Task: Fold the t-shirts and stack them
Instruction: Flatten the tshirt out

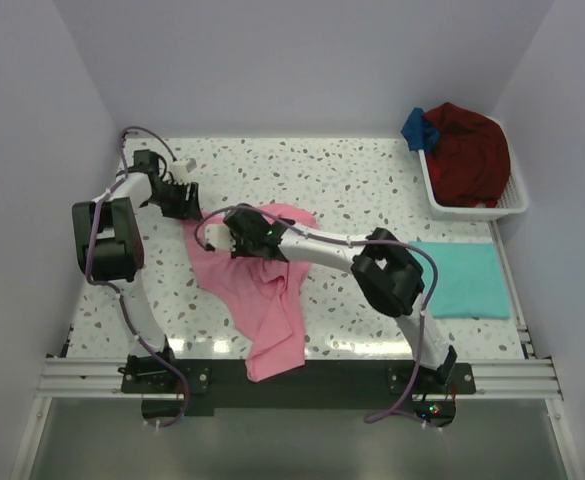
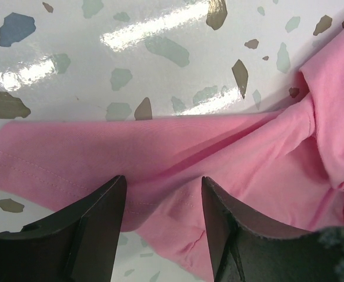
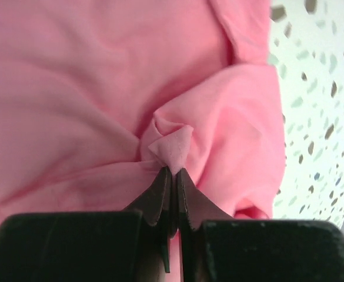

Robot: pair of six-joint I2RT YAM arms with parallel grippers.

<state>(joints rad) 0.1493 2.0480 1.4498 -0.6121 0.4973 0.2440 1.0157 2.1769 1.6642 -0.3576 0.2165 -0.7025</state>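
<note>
A crumpled pink t-shirt (image 1: 257,290) lies across the middle of the table, one end hanging toward the near edge. My right gripper (image 1: 234,238) is shut on a pinched fold of the pink t-shirt (image 3: 173,150) near its upper left part. My left gripper (image 1: 184,200) is open at the shirt's far left corner, its two fingers standing either side of a hem of the pink cloth (image 2: 160,176) without closing on it. A folded teal t-shirt (image 1: 462,278) lies flat at the right. Dark red (image 1: 467,155) and blue (image 1: 418,128) garments fill the basket.
A white basket (image 1: 472,207) stands at the back right corner. Walls close in the table on the left, back and right. The speckled tabletop (image 1: 362,180) shows between the pink shirt and the basket. A metal rail (image 1: 292,375) runs along the near edge.
</note>
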